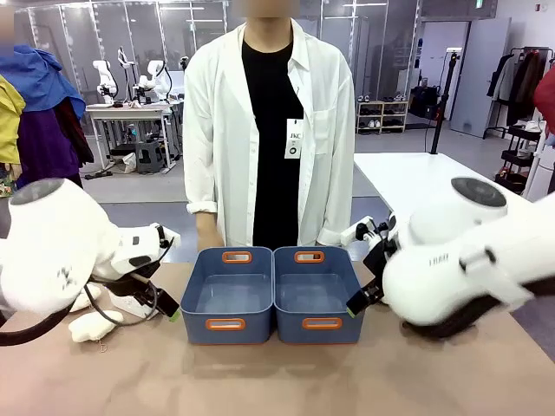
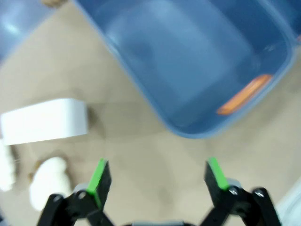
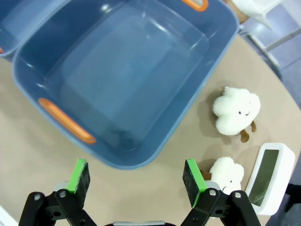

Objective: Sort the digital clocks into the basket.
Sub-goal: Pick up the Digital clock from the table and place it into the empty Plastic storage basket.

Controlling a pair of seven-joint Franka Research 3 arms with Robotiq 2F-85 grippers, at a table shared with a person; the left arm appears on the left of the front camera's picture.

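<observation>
table (image 1: 277, 377): tan top, lower half of front view, carries everything below.
person (image 1: 269, 130): centre top of front view, white shirt over black, standing at far edge right behind the bins.
left arm (image 1: 52, 256): entering from left edge of front view, wrist low over the table beside the bins.
right arm (image 1: 468, 260): entering from right edge of front view, wrist just beside the right-hand bin.
picture-left basket (image 1: 195, 325): centre of front view, blue-grey, orange handle slots, nothing inside; touching its twin side by side.
picture-right basket (image 1: 349, 328): same build, nothing inside.
left gripper (image 2: 157, 176): jaws spread wide, nothing between the pads, touching nothing; bare tabletop under it, basket corner just above in frame; view blurred.
right gripper (image 3: 136, 176): jaws spread wide, holding nothing, no contact; near rim of basket just above it in frame.
left clock (image 2: 44, 120): white box, left-middle of left wrist view, on the table, apart from the basket.
right clock (image 3: 270, 176): lower right of right wrist view, dark display showing, on the table outside the basket.
plush toys: two cream ones in right wrist view, upper (image 3: 235, 110), lower (image 3: 225, 174) just beside the right clock; another (image 2: 49, 181) lower left in left wrist view.
</observation>
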